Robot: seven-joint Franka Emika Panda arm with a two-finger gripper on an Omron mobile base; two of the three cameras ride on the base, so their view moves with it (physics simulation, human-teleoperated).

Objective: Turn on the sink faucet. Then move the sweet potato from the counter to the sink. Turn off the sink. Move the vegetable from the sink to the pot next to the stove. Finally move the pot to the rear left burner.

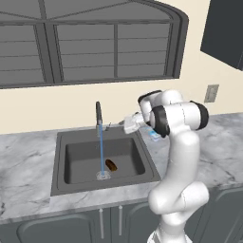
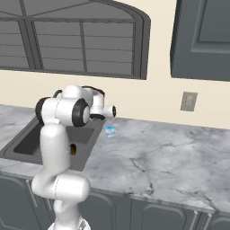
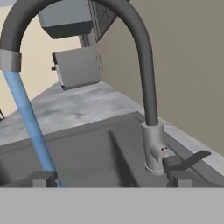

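The dark faucet [image 1: 98,115] stands at the back of the sink [image 1: 59,142], and a blue stream of water [image 1: 101,154] runs from its spout into the basin. The brown sweet potato [image 1: 111,164] lies on the sink floor just right of the stream. It also peeks past the arm as the sweet potato [image 2: 73,149]. My gripper [image 1: 125,125] hangs to the right of the faucet, level with its base. In the hand view the gripper [image 3: 111,179] is open. The faucet's lever handle [image 3: 188,160] sits just above the right fingertip [image 3: 179,177]. The water [image 3: 30,118] falls near the left one.
A small blue-and-white object [image 1: 154,135] rests on the counter right of the sink, under my forearm. A grey boxy appliance [image 3: 76,68] stands on the counter beyond the sink. The marble counter [image 2: 170,157] stretches right, with a wall outlet [image 2: 188,101] above it.
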